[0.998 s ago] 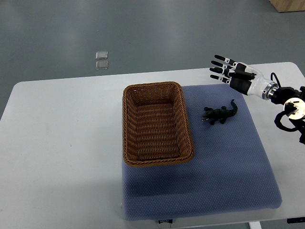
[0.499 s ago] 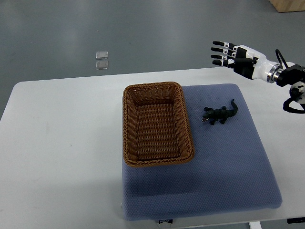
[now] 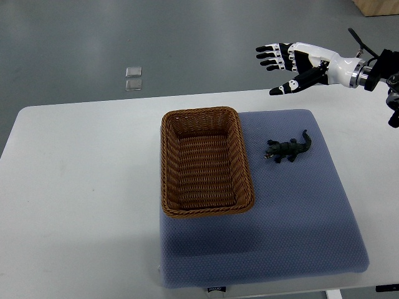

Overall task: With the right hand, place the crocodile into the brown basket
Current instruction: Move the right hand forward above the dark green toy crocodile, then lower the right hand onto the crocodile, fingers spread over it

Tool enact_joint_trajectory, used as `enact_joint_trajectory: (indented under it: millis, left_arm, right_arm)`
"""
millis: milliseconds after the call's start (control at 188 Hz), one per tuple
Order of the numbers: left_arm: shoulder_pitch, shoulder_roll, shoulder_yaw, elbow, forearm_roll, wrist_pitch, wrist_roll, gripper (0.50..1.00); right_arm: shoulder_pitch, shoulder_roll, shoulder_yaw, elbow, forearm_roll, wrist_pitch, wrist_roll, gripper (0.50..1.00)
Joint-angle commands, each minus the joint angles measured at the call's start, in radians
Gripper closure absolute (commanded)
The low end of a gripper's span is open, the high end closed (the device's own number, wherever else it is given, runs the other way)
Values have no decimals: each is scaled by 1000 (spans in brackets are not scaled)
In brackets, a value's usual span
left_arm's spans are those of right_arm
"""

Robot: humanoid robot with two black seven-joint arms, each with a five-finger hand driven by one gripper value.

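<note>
A small dark green toy crocodile (image 3: 287, 148) lies on the blue mat (image 3: 299, 212), its head toward the basket and its tail pointing up-right. To its left stands the brown wicker basket (image 3: 168, 162), rectangular, with nothing inside. My right hand (image 3: 282, 63), black and white, hovers high above the table's far edge, beyond and above the crocodile. Its fingers are spread and hold nothing. The left arm does not show.
The white table (image 3: 75, 187) carries the mat and basket. Two small clear squares (image 3: 133, 78) lie on the grey floor beyond the table. A wooden box corner (image 3: 377, 6) shows at the top right.
My right hand has risen and swung left, away from the table's surface, and its palm has turned so the thumb now hangs below the spread fingers. Crocodile and basket have not moved.
</note>
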State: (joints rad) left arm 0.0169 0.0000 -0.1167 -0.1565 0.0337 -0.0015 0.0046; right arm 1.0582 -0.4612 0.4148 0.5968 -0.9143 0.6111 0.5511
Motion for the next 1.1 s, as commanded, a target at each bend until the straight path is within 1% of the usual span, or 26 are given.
enact_joint_trajectory:
  millis: [0,212,250,297,308,377,425,435,462,526,621,659,706,712,781,940,1094]
  left_arm:
    - [0,0,0,0,0,0,0,500]
    - [0,0,0,0,0,0,0,500]
    - [0,0,0,0,0,0,0,500]
    - [0,0,0,0,0,0,0,500]
    - [0,0,0,0,0,0,0,500]
    - [0,0,0,0,0,0,0,500]
    - [0,0,0,0,0,0,0,500]
    - [0,0,0,0,0,0,0,500]
    - [0,0,0,0,0,0,0,500]
    - [0,0,0,0,0,0,0,500]
    - [0,0,0,0,0,0,0,500]
    - [0,0,0,0,0,0,0,500]
    - [0,0,0,0,0,0,0,500]
    - [0,0,0,0,0,0,0,500]
    - [0,0,0,0,0,0,0,500]
    - [0,0,0,0,0,0,0,500]
    - [0,0,0,0,0,0,0,500]
  right_arm:
    - [0,-10,1,49,-150,0,60,570]
    - [-3,-20,-4,115,-454,0,60,570]
    - [-3,-20,-4,123,-495,-25,60,570]
    - [-4,-19,-11,129,-545,-77,60,570]
    - [-3,-19,-20,130,-561,-99,60,570]
    - [3,-20,-70,132,-606,-163,60,570]
    - [6,-22,-123,138,-638,-231,60,570]
    - [6,-22,-123,138,-638,-231,60,570]
    - [16,-23,-160,143,-656,-277,60,570]
    - [32,-33,-244,152,-673,-355,60,570]
    - [52,-37,-340,156,-675,-436,60,572]
    - [54,-40,-361,156,-675,-451,60,572]
    - [54,-40,-361,156,-675,-452,60,572]
    - [57,-46,-384,156,-676,-471,60,572]
    - [62,-48,-404,156,-678,-488,60,570]
    - [68,-57,-441,156,-719,-514,60,572]
    - [59,-60,-444,155,-719,-521,60,572]
